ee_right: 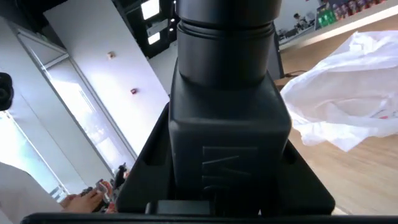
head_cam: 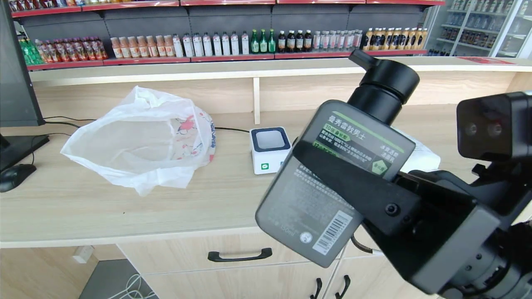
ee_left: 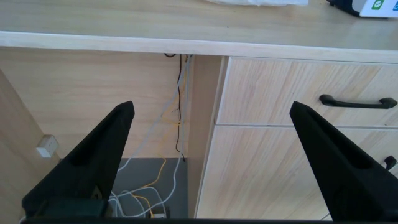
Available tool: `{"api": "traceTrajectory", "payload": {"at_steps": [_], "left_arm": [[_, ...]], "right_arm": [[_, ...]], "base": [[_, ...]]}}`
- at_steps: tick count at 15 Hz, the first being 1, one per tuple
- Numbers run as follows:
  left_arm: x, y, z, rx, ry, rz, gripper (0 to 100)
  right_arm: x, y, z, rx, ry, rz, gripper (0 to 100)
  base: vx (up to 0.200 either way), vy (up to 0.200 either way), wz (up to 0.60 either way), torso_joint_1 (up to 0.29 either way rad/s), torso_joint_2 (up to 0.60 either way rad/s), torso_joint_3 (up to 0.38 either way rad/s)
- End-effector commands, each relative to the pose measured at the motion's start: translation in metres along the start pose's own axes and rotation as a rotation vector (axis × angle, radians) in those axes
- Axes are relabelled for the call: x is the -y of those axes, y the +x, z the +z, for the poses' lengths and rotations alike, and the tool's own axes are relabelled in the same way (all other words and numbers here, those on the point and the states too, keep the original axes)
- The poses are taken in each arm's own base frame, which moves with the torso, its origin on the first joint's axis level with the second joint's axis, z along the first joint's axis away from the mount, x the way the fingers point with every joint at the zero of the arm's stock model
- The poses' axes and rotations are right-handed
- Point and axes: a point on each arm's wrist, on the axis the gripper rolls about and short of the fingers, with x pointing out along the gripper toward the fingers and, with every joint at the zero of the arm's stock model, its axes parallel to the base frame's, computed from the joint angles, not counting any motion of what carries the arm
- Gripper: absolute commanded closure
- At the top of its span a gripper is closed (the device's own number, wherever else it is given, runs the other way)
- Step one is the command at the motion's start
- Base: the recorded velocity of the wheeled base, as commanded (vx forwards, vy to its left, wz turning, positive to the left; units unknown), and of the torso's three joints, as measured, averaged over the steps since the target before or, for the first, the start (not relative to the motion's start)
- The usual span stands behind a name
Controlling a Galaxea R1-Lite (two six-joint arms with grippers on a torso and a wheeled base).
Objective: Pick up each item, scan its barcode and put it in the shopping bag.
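Observation:
My right gripper [head_cam: 332, 174] is shut on a dark grey pump bottle [head_cam: 332, 174], which it holds tilted high above the counter's front right, close to the head camera. The bottle's barcode label [head_cam: 332, 232] faces up toward that camera. In the right wrist view the bottle [ee_right: 224, 118] stands between the fingers, black pump cap farthest out. A white scanner cube [head_cam: 269, 149] sits mid-counter, just behind the bottle. The open white shopping bag [head_cam: 141, 137] lies to its left and also appears as the bag [ee_right: 354, 93]. My left gripper [ee_left: 211, 155] hangs open and empty below the counter edge, facing the drawers.
A white package [head_cam: 424, 158] lies on the counter behind the bottle. A monitor [head_cam: 16, 62] and a mouse [head_cam: 14, 174] occupy the far left. Drawer handles [head_cam: 240, 254] line the counter front. Loose cables [ee_left: 155, 186] hang under the counter. Drink shelves [head_cam: 232, 41] run along the back.

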Motion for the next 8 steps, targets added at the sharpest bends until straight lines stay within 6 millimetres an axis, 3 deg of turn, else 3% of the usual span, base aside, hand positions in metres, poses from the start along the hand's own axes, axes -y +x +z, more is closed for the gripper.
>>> {"api": "traceTrajectory", "payload": {"at_steps": [1,5,6,8], "left_arm": [[0.0,0.0,0.0,0.0,0.0,0.0,0],[0.0,0.0,0.0,0.0,0.0,0.0,0],[0.0,0.0,0.0,0.0,0.0,0.0,0],[0.0,0.0,0.0,0.0,0.0,0.0,0]], "right_arm": [[0.007,-0.007,-0.003,-0.024,-0.075,-0.032,100],[0.037,-0.031,-0.003,-0.103,-0.391,-0.129,100],[0.051,-0.039,-0.001,-0.114,-0.502,-0.216,100],[0.058,-0.052,0.013,-0.095,-0.614,-0.304,100]], "base": [[0.0,0.0,0.0,0.0,0.0,0.0],[0.0,0.0,0.0,0.0,0.0,0.0],[0.0,0.0,0.0,0.0,0.0,0.0],[0.0,0.0,0.0,0.0,0.0,0.0]]}}
